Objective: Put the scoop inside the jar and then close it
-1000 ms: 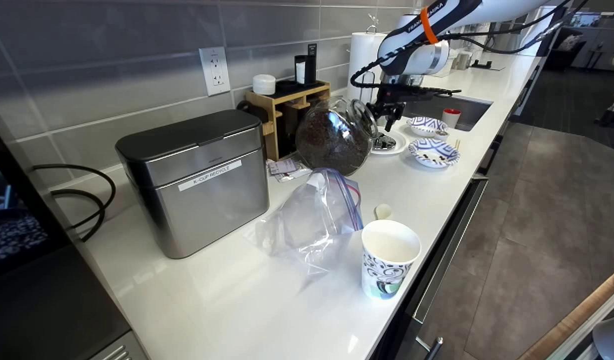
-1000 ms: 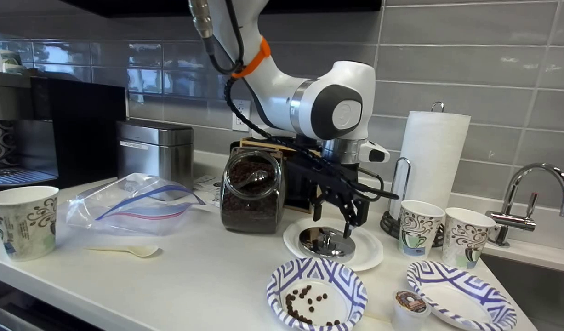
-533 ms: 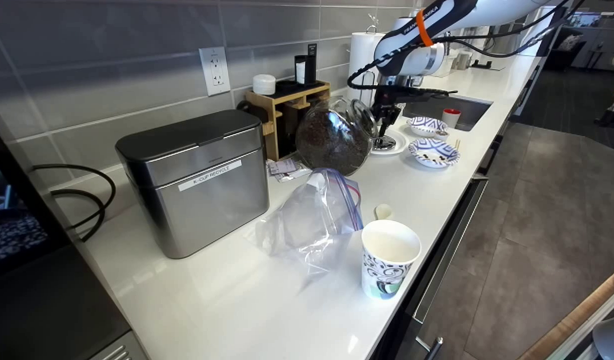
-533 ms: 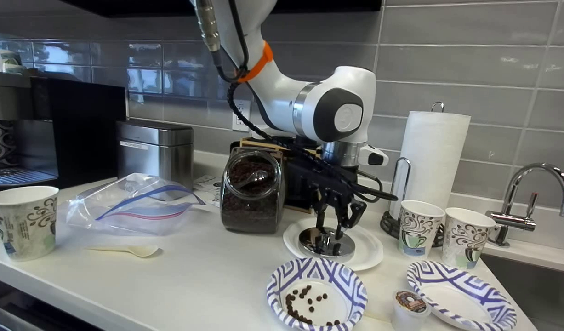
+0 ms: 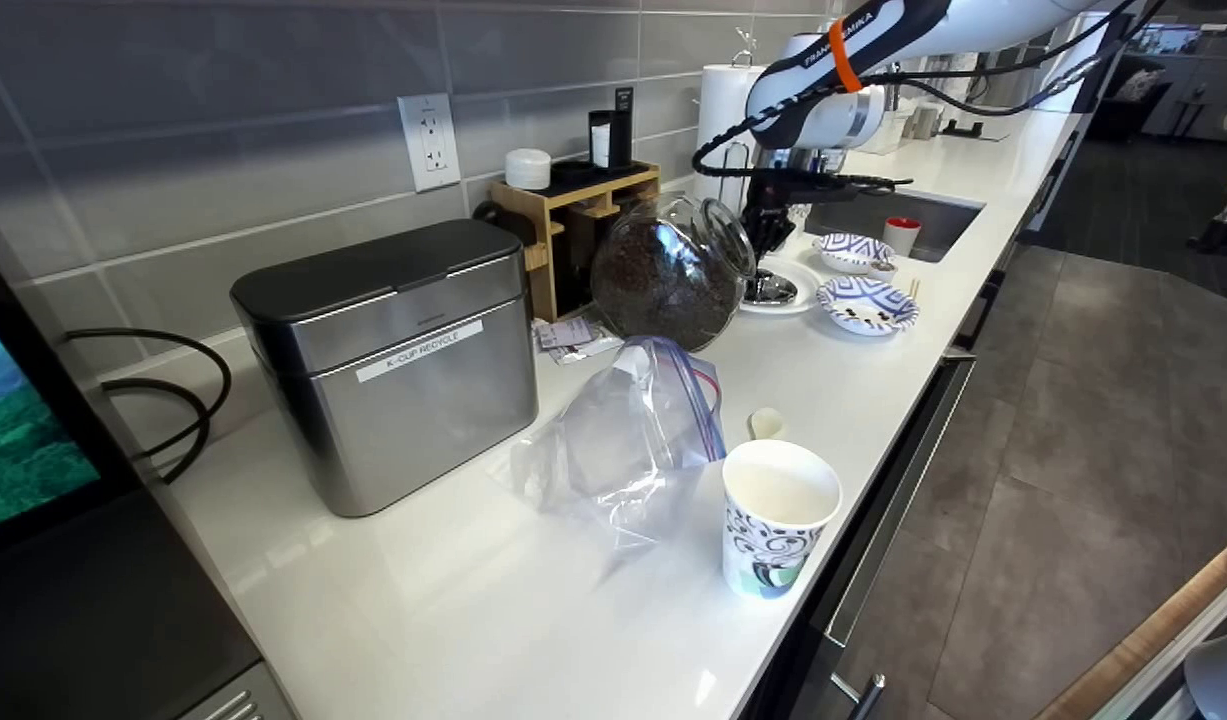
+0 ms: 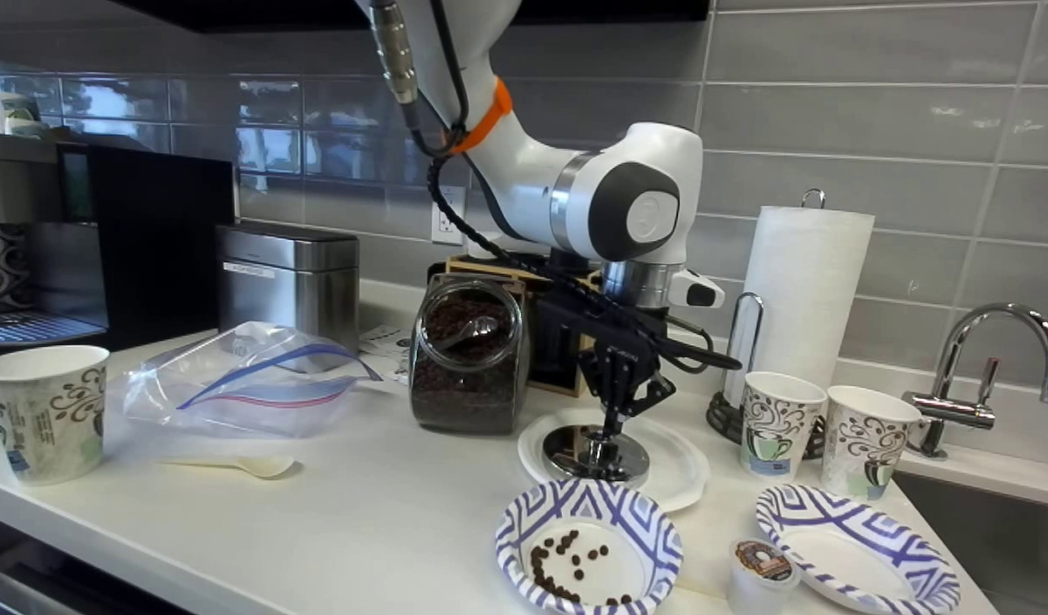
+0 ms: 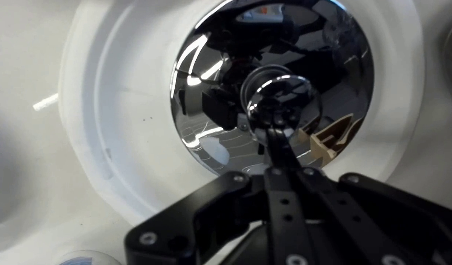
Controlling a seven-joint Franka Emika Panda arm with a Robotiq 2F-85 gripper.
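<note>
Snapped pincer [image 7: 276, 134] together right at edge of knob [image 7: 283, 101], seemingly around nothing! Nudged lid [image 6: 566, 454] and plate [image 6: 677, 470] slightly; left jar [image 6: 464, 395] uncapped, likely needed fresh grasp

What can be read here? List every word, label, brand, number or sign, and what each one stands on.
"K-CUP RECYCLE": white label on the steel bin.
"FRANK… MIKA": robot arm; an orange strap crosses the middle of the lettering.
Too small or blurred to read: the print on the paper cups, the coffee pod and the flat packets near the bin, and the small mark high on the bin's front.
</note>
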